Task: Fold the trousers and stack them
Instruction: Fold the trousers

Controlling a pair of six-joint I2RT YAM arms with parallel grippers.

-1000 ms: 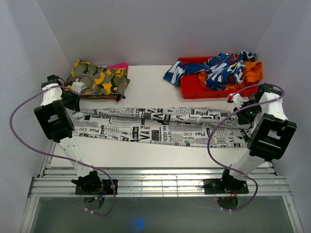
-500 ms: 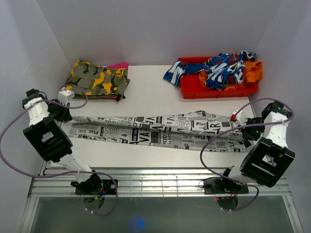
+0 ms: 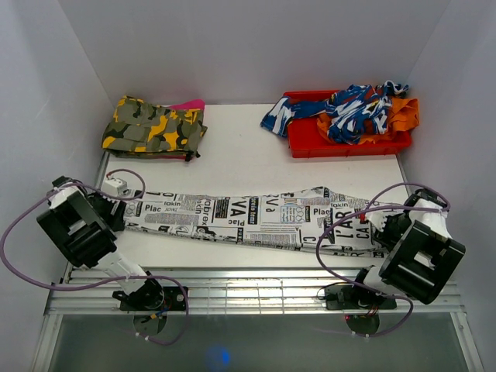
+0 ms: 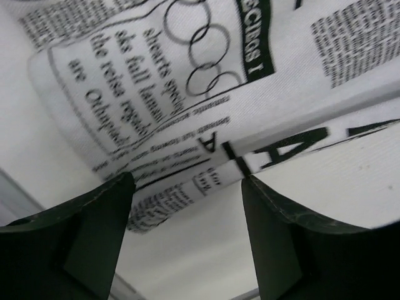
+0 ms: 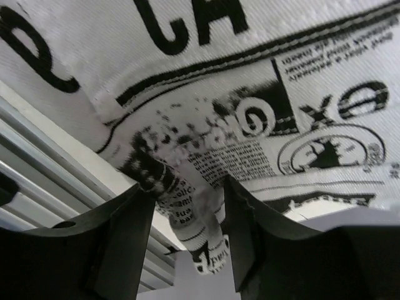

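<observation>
The trousers (image 3: 248, 213), white cloth printed with black newspaper text, lie as one long folded strip across the near part of the table. My left gripper (image 3: 122, 209) is low at their left end. In the left wrist view it (image 4: 187, 184) is open, with bare table between the fingers and the folded edge of the trousers (image 4: 187, 75) just past the tips. My right gripper (image 3: 386, 229) is at the strip's right end. In the right wrist view it (image 5: 184, 200) is open, and a loose bunched fold of the trousers (image 5: 250, 75) hangs between its fingers.
A folded yellow-green camouflage garment (image 3: 155, 128) lies at the back left. A red tray (image 3: 310, 145) at the back right holds a blue-and-white garment (image 3: 349, 108) and orange cloth (image 3: 403, 112). Metal rails (image 3: 248, 283) run along the table's near edge. White walls close in both sides.
Both arms came down and toward the near edge with the trousers' ends, laying the two legs as one strip. Both grippers have opened.
</observation>
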